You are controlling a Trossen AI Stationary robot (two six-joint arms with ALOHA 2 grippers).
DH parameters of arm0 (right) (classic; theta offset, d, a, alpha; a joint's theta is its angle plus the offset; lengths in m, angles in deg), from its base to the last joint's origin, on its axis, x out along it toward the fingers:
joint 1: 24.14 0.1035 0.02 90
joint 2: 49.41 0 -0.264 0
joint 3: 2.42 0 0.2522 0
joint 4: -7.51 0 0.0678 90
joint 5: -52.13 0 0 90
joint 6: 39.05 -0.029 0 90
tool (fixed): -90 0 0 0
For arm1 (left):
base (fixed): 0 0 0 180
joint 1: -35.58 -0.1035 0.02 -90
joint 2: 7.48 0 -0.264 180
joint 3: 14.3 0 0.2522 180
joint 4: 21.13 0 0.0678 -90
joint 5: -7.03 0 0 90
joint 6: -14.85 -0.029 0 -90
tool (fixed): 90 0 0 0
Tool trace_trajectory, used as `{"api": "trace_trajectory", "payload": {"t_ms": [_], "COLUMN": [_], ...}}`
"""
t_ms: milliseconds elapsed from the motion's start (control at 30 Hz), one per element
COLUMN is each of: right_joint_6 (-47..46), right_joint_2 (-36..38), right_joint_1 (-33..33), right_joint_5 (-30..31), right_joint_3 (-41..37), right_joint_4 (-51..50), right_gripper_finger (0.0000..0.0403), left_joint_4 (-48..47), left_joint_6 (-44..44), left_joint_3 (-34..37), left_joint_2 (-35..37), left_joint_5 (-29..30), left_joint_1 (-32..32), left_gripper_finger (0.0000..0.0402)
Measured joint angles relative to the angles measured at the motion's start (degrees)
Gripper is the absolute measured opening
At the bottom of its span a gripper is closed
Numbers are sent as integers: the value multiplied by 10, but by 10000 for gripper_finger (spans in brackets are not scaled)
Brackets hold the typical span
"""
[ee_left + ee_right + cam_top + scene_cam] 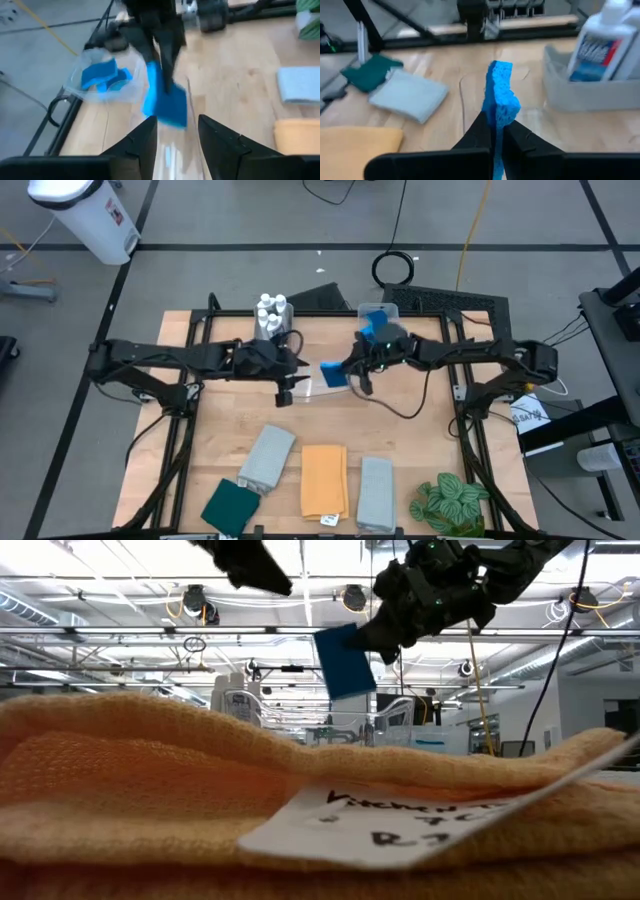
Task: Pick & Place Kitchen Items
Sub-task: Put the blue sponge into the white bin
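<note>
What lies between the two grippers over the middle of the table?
In the high view, a blue sponge lies between them, pinched by the right gripper. The left gripper stands open just beside it, not touching.

Wooden table (420, 435) at centre, ringed by grey floor marked with dark tape lines. Green leafy plant (452, 502) at the table's five o'clock corner. Clear plastic bin (378, 313) on the twelve o'clock edge, grey bin (281, 320) near eleven o'clock. White bucket (85, 215) on the floor far off toward ten o'clock. Coiled black cable (395, 268) on the floor past twelve o'clock.
</note>
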Motion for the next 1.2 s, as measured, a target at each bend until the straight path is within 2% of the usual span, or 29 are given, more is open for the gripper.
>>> {"api": "trace_trajectory", "payload": {"t_ms": [133,267,433,600,733,900,1033,1200], "right_joint_6": [-1,-19,-22,-25,-24,-23,-48,-50], "right_joint_2": [25,38,33,23,23,23,23,23], "right_joint_1": [-69,-165,-289,-369,-395,-397,-397,-389], "right_joint_5": [-41,-74,-155,-173,-172,-171,-168,-102], "right_joint_3": [0,0,0,0,0,-1,-11,-56], "right_joint_4": [6,4,1,-29,-75,-124,-124,-100], "right_gripper_finger": [1,0,0,0,0,0,0,0], "left_joint_4": [65,111,123,131,133,133,134,135], "left_joint_6": [1,15,32,34,34,34,41,41], "left_joint_3": [65,115,133,133,133,133,133,133], "left_joint_2": [29,43,44,44,43,43,43,43], "left_joint_5": [1,1,2,1,1,1,1,1], "left_joint_1": [-10,-16,-19,-19,-19,-19,-19,-19], "left_gripper_finger": [147,147,147,147,147,147,147,147]}}
